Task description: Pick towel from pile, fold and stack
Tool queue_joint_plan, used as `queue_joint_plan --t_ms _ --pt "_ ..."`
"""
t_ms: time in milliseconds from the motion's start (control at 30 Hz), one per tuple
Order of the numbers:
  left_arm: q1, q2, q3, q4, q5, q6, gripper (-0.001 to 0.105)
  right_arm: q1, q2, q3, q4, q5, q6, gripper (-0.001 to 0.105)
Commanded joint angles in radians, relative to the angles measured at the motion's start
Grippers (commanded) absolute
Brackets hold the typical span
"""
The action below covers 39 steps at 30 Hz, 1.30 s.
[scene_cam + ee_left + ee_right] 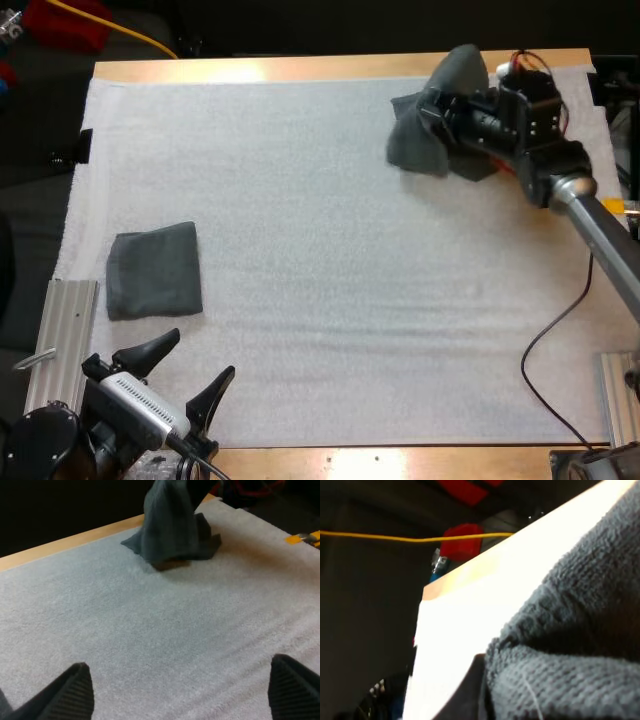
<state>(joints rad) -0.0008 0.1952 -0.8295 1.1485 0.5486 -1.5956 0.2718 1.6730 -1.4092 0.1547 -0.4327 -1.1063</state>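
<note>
Our right claw (pixel 436 118) is clamped on the towel (pixel 412 145), holding it high at the far right of the mat (pixel 320 250), probably so it hangs open. Our left claw (pixel 197 358) sits spread wide and empty at the mat's near left, ready to help. The folded towel (pixel 154 270) marks the stack spot at the mat's left.

Between folded towel (pixel 155 270) and raised towel (pixel 422 135) the white mat (pixel 330 280) seems open.

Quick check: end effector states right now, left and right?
Left end effector: open, holding nothing.
Right end effector: closed on the crumpled towel.
</note>
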Motion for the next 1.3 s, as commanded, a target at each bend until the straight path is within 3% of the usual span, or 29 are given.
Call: queue_joint_plan --t_ms 0,167,500,1000,1100,1167,1267 --pt "-0.004 0.001 -0.006 -0.009 0.009 0.001 0.069 0.002 -0.027 -0.008 0.013 -0.028 -0.031 0.001" --pt "-0.004 0.001 -0.006 -0.009 0.009 0.001 0.069 0.004 -0.111 -0.011 0.115 -0.082 -0.087 0.001" --pt "-0.004 0.001 -0.006 -0.009 0.009 0.001 0.069 0.099 -0.223 -0.011 0.452 -0.033 -0.394 0.001" --pt "-0.004 0.001 -0.006 -0.009 0.009 0.001 0.069 0.311 -0.236 -0.012 0.501 0.12 -0.386 0.002" --pt "-0.004 0.001 -0.006 -0.009 0.009 0.001 0.069 0.352 -0.236 -0.012 0.561 0.154 -0.395 0.008" --pt "-0.004 0.001 -0.006 -0.009 0.009 0.001 0.069 0.379 -0.236 -0.012 0.59 0.154 -0.412 0.019" --pt "-0.004 0.001 -0.006 -0.009 0.009 0.001 0.069 0.414 -0.236 -0.012 0.622 0.149 -0.442 0.044"
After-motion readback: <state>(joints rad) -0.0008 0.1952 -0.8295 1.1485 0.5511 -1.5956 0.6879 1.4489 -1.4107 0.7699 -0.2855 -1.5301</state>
